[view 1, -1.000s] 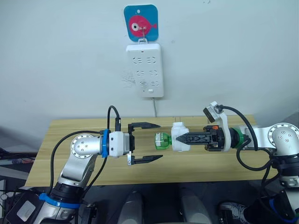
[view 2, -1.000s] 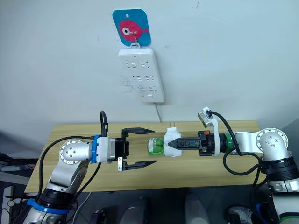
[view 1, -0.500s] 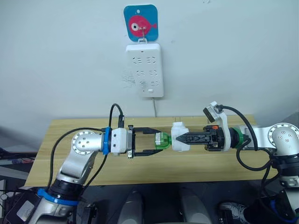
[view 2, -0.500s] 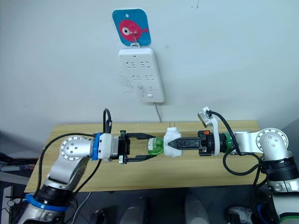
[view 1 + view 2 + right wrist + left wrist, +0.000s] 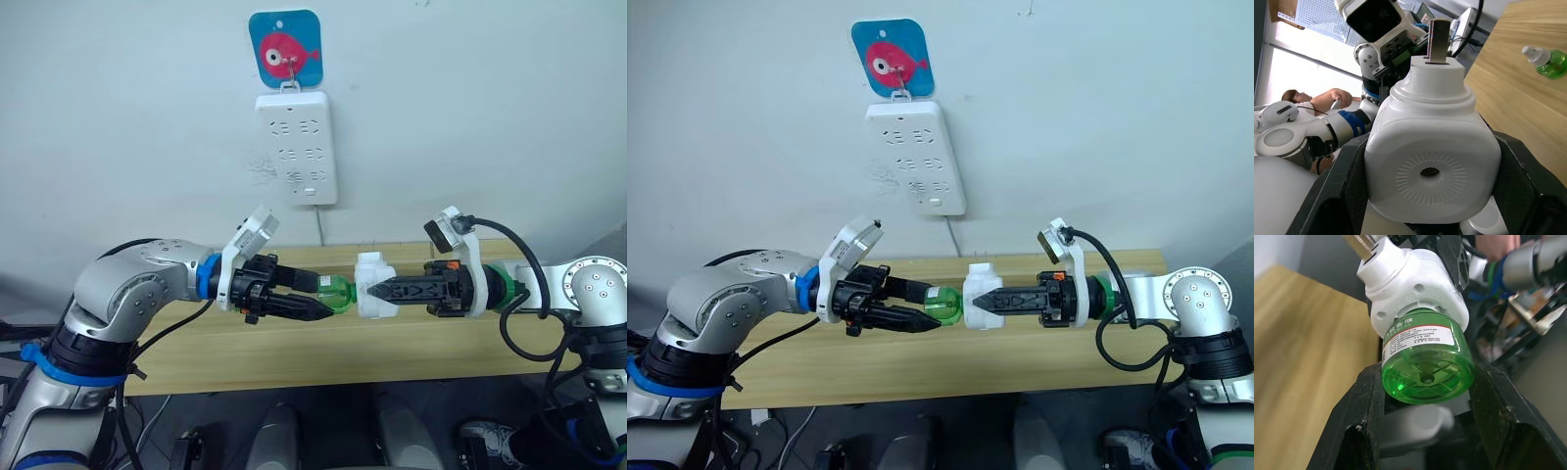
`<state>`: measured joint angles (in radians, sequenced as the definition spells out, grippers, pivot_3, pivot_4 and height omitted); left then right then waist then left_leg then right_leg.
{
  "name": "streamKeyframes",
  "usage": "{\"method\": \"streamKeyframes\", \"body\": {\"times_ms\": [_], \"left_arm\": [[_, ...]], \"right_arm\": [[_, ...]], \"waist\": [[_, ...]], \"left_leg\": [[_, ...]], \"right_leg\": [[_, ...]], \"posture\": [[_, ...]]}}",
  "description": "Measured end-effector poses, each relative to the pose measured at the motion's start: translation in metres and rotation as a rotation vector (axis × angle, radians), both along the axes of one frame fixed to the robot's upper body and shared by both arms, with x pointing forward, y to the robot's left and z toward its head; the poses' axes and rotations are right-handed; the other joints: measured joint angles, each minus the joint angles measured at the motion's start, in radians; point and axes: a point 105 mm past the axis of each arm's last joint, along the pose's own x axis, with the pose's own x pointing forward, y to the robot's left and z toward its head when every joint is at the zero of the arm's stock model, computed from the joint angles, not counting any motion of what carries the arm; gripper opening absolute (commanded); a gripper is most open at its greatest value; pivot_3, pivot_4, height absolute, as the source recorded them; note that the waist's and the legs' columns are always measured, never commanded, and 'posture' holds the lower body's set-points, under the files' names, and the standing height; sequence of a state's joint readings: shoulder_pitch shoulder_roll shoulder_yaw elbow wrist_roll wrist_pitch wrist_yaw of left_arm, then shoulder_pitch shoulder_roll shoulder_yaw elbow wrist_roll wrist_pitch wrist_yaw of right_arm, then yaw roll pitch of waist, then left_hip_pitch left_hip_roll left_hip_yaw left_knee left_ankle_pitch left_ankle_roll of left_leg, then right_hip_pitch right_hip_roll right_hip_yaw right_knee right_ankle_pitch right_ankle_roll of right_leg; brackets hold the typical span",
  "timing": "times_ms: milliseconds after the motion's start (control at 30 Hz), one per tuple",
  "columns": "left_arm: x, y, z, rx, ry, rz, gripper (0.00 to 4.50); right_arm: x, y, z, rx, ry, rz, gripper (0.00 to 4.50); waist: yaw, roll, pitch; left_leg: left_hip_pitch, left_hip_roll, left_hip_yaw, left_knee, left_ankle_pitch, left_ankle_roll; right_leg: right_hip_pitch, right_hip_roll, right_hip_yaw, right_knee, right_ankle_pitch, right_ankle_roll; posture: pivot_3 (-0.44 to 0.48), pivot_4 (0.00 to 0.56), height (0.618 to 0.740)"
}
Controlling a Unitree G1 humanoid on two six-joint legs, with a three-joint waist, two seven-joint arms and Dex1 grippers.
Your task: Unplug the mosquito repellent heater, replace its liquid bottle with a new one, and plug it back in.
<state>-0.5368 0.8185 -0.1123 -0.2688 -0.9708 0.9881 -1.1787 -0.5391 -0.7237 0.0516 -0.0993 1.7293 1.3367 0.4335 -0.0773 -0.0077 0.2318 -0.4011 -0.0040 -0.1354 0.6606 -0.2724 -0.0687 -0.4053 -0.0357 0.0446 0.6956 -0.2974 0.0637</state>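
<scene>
Over the worktop [image 5: 294, 348], your right pincer [image 5: 377, 290] grips the heater [image 5: 371, 286] above the wood. Your left pincer [image 5: 318, 302] is clamped on the green bottle [image 5: 335, 292] still seated in the heater; a second ago it stood open, short of it. A spare bottle [image 5: 1546, 59] stands on the wood. Beyond, a power strip [image 5: 296, 147] hangs on the wall beneath a fish hook [image 5: 285, 49].

Probably a lab: pegboard [image 5: 1312, 17], seated person [image 5: 1317, 100], another robot [image 5: 1376, 29].
</scene>
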Motion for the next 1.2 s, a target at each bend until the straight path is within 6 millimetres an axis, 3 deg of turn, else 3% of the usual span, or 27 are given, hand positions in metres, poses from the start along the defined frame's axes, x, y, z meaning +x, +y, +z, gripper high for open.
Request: {"method": "streamKeyframes", "body": {"times_ms": [167, 267, 400, 667, 767, 833, 933, 1033, 1200], "left_arm": [[-0.006, 0.004, 0.004, 0.005, 0.116, 0.001, 2.18], [-0.001, 0.025, 0.011, 0.026, 0.181, 0.087, 2.18], [-0.004, 0.030, 0.026, -0.026, 0.216, 0.080, 2.18], [-0.006, 0.038, 0.011, 0.036, 0.157, 0.120, 2.18], [0.002, 0.043, -0.005, 0.080, 0.056, 0.182, 2.18], [0.007, 0.048, -0.020, 0.131, -0.034, 0.227, 2.18], [0.008, 0.050, -0.040, 0.188, -0.116, 0.247, 2.18], [-0.001, 0.043, -0.052, 0.216, -0.159, 0.201, 2.18], [-0.008, 0.036, -0.061, 0.235, -0.208, 0.163, 2.18]], "right_arm": [[-0.003, 0.003, 0.002, 0.010, -0.005, 0.019, 2.99], [0.004, -0.008, -0.002, -0.018, 0.010, -0.036, 2.99], [0.007, -0.009, -0.009, -0.055, 0.024, -0.055, 2.99], [0.015, -0.014, -0.020, -0.126, 0.000, -0.119, 2.99], [0.034, -0.033, -0.047, -0.335, -0.071, -0.285, 2.99], [0.049, -0.063, -0.080, -0.602, -0.153, -0.433, 2.99], [0.060, -0.094, -0.112, -0.881, -0.251, -0.522, 2.99], [0.069, -0.116, -0.131, -1.077, -0.292, -0.549, 2.99], [0.088, -0.133, -0.137, -1.245, -0.387, -0.477, 2.99]], "waist": [[-0.004, 0.000, 0.000], [-0.005, 0.000, 0.001], [-0.005, 0.000, 0.001], [-0.005, -0.001, 0.001], [-0.002, -0.001, 0.001], [0.004, -0.001, 0.001], [0.009, -0.001, 0.002], [0.007, -0.001, 0.004], [0.003, -0.001, 0.006]], "left_leg": [[0.000, 0.000, 0.000, 0.000, 0.000, 0.000], [0.000, 0.000, 0.000, 0.000, 0.000, 0.000], [0.000, 0.000, 0.001, 0.000, 0.000, 0.000], [0.000, 0.000, 0.001, -0.001, 0.000, 0.000], [0.000, 0.000, 0.001, -0.001, 0.000, 0.000], [0.000, 0.000, 0.002, -0.001, 0.000, 0.000], [-0.001, 0.000, 0.002, -0.001, 0.000, 0.000], [-0.001, 0.000, 0.003, -0.001, 0.000, 0.000], [0.000, 0.000, 0.003, -0.001, 0.000, 0.000]], "right_leg": [[0.000, 0.000, 0.000, 0.000, 0.000, 0.000], [0.000, 0.000, 0.000, 0.000, 0.000, 0.000], [0.000, 0.000, 0.001, 0.000, 0.000, 0.000], [-0.001, 0.000, 0.001, 0.000, 0.000, 0.000], [-0.001, 0.000, 0.002, -0.001, 0.000, 0.000], [-0.001, -0.001, 0.002, -0.002, 0.000, 0.000], [-0.001, -0.001, 0.002, -0.004, 0.000, 0.000], [-0.001, -0.001, 0.003, -0.004, 0.000, 0.000], [-0.001, -0.001, 0.002, -0.003, 0.000, 0.000]], "posture": [[-0.031, 0.200, 0.734], [-0.029, 0.202, 0.734], [-0.028, 0.202, 0.734], [-0.033, 0.204, 0.734], [-0.038, 0.210, 0.734], [-0.046, 0.214, 0.734], [-0.048, 0.219, 0.734], [-0.048, 0.221, 0.734], [-0.036, 0.220, 0.734]]}}
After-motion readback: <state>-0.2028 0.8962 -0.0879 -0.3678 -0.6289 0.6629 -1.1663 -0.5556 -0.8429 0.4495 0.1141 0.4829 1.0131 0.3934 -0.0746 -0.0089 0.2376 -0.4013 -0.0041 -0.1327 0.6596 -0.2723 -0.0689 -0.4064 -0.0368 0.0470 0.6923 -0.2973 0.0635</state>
